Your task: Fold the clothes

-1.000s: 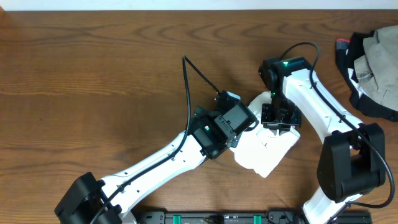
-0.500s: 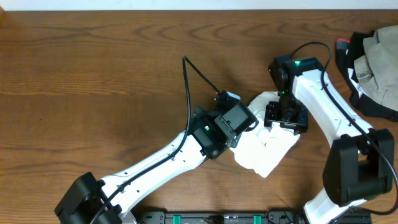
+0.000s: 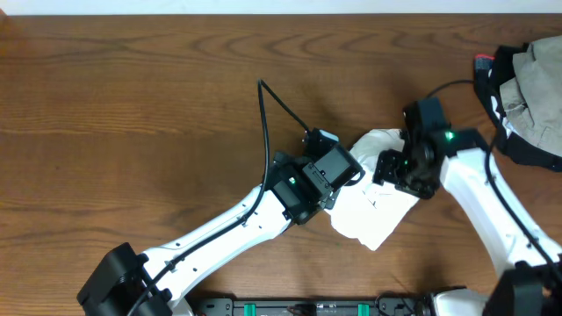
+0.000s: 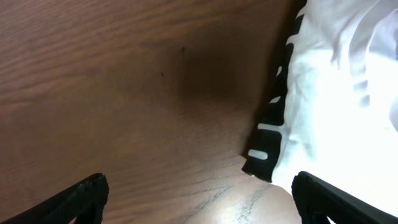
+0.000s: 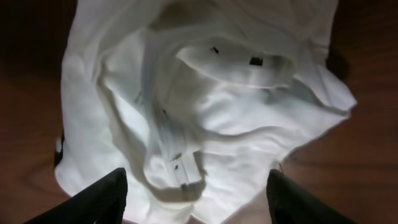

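The clothes (image 3: 373, 215), a small white bundle with a black-striped edge, lie on the table (image 3: 132, 105) right of centre in the overhead view, the left tool (image 4: 199, 199) open over bare wood at their left edge, the right tool (image 5: 199, 199) open above them, holding nothing.

The left arm (image 3: 219, 224) is seen stretched in from the lower left, with the left claw (image 4: 199, 202) spread wide. The right arm (image 3: 490, 197) is seen bent in from the lower right, with the fingers of the right claw (image 5: 196, 199) parted.
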Motion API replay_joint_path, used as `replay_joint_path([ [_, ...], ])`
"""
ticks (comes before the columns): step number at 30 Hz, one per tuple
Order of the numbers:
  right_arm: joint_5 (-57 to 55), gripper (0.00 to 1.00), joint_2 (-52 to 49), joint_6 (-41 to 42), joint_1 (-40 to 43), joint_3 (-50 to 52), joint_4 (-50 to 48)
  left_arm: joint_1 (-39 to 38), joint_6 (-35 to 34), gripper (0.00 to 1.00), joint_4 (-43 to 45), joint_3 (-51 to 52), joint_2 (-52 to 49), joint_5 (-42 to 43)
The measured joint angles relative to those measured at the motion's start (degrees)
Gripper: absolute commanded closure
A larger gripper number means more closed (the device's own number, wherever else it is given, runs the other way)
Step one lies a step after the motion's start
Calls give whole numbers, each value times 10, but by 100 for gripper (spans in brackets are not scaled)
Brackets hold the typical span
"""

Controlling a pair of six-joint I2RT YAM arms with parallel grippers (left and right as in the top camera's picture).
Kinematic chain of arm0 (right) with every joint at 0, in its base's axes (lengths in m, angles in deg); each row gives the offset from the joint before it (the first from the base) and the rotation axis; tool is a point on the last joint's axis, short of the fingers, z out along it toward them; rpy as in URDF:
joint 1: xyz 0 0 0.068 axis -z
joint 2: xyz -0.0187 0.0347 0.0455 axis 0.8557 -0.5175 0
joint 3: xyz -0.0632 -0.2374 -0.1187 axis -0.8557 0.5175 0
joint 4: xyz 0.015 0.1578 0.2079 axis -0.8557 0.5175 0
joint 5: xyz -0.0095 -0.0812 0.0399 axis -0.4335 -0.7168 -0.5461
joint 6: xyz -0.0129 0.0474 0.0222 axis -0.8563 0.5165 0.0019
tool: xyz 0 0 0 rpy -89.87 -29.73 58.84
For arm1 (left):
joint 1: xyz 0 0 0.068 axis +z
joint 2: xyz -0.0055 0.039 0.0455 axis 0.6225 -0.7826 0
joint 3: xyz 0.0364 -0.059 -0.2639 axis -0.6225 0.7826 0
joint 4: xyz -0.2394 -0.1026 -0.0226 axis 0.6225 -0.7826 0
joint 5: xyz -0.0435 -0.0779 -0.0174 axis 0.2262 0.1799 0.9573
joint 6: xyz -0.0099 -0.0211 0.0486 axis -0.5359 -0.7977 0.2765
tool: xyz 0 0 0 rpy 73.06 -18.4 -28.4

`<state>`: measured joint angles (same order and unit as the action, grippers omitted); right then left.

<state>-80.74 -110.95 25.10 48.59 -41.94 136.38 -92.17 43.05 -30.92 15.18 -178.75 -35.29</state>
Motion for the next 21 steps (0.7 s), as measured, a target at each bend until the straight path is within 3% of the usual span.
replay_joint_path([
  [7, 53, 32, 12, 14, 0, 118, -146, 0, 0, 4, 1, 0, 0, 0],
  [9, 60, 36, 12, 15, 0, 132, -160, 0, 0, 4, 0, 0, 0, 0],
  [14, 68, 76, 12, 20, 0, 135, -165, 0, 0, 4, -4, 0, 0, 0],
  [19, 70, 91, 12, 22, 0, 135, -162, 0, 0, 4, -5, 0, 0, 0],
  [21, 69, 92, 12, 23, 0, 135, -156, 0, 0, 4, -5, 0, 0, 0],
])
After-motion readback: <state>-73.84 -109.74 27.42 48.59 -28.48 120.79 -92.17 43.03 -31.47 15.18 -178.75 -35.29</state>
